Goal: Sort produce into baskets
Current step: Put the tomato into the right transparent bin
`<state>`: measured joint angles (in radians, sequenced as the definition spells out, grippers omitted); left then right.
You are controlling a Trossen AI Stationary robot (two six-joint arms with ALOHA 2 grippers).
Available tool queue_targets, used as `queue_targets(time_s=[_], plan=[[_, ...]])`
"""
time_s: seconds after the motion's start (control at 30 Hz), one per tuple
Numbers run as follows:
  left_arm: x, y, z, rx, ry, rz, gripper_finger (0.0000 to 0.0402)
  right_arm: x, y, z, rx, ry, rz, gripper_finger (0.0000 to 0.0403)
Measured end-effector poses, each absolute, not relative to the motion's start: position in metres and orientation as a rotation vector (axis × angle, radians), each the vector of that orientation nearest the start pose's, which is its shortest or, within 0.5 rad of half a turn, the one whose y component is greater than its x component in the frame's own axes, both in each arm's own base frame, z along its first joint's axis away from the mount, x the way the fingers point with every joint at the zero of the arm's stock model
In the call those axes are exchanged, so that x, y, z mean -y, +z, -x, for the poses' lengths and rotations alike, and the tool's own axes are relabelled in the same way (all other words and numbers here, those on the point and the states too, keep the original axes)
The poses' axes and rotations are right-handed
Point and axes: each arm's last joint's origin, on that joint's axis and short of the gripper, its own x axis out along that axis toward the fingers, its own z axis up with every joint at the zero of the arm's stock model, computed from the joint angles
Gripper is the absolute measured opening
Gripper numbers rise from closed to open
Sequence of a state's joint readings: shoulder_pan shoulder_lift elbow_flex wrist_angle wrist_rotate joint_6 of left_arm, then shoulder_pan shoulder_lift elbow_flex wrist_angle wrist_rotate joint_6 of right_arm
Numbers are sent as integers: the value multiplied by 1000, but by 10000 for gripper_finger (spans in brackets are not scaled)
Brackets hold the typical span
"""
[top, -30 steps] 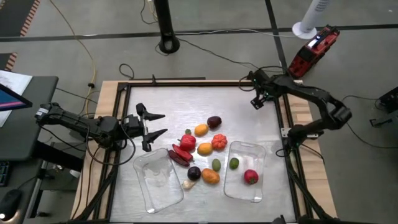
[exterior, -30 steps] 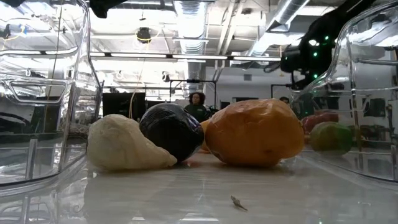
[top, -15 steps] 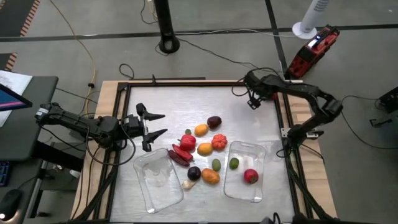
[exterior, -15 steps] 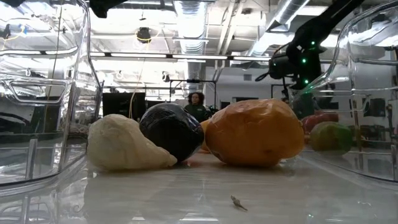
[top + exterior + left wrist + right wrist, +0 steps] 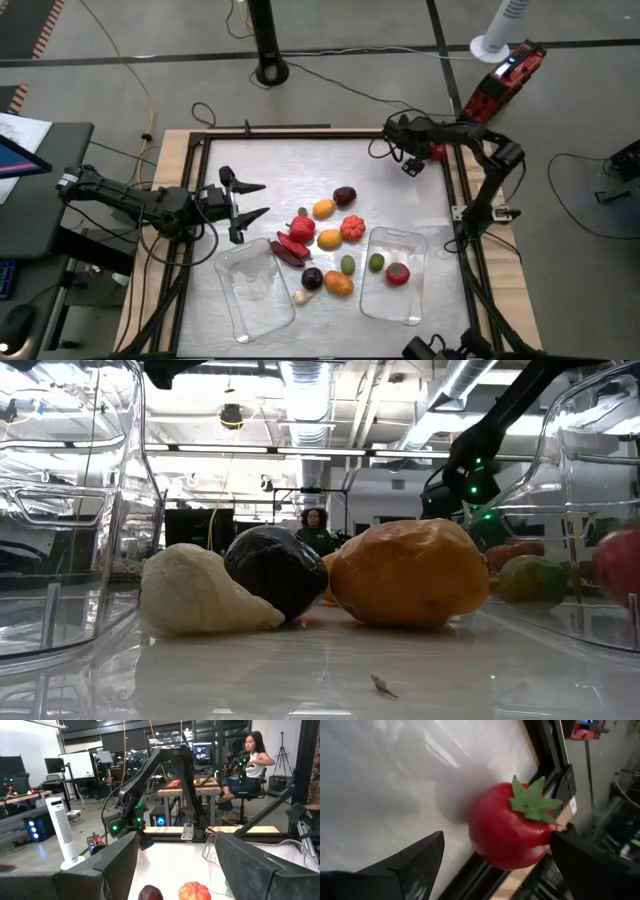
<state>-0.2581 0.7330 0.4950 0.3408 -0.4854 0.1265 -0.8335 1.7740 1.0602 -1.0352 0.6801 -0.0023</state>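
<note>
My right gripper (image 5: pixel 410 166) hangs open near the table's far right corner. A red tomato with a green calyx (image 5: pixel 512 827) lies ahead of it, between its two fingers and against the right rail (image 5: pixel 437 152). I cannot see that the fingers touch it. My left gripper (image 5: pixel 262 197) is open and empty at the table's left. Loose produce lies in the middle: a dark red piece (image 5: pixel 344 196), orange pieces (image 5: pixel 323 208), a red pepper (image 5: pixel 293 240), a dark purple piece (image 5: pixel 312 278) and a pale garlic (image 5: pixel 302 296). The left tray (image 5: pixel 250 300) holds nothing. The right tray (image 5: pixel 415 245) holds a green piece (image 5: pixel 376 262) and a red piece (image 5: pixel 398 274).
A black frame rail (image 5: pixel 455 190) runs along the table's right edge, just behind the tomato. In the low view the garlic (image 5: pixel 205 592), the dark purple piece (image 5: pixel 277 570) and an orange piece (image 5: pixel 410 572) lie between the two trays. A person sits in the room behind.
My right arm has drawn its elbow in toward the table's far right corner, and its gripper has sunk a little there. The red tomato by the right rail has come into view. The red piece in the right tray has shifted a little toward the far edge.
</note>
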Motion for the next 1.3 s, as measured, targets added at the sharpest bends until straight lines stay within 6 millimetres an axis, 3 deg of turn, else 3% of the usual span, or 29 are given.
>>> queue_targets(time_s=[0.4,0.6,0.87,1.1,1.3], plan=[[30,289,-167,71,232,-96,252,223,157,-175,-1901,-1050,-130,385],[30,289,-167,71,232,-96,252,226,145,-175,-1975,-1013,-107,383],[30,289,-167,69,234,-97,252,225,136,-176,-2031,-986,-96,334],[30,289,-167,67,250,-97,252,208,152,-184,-1983,-977,-107,329],[30,289,-167,68,250,-96,252,170,189,-204,-1739,-816,-258,331]])
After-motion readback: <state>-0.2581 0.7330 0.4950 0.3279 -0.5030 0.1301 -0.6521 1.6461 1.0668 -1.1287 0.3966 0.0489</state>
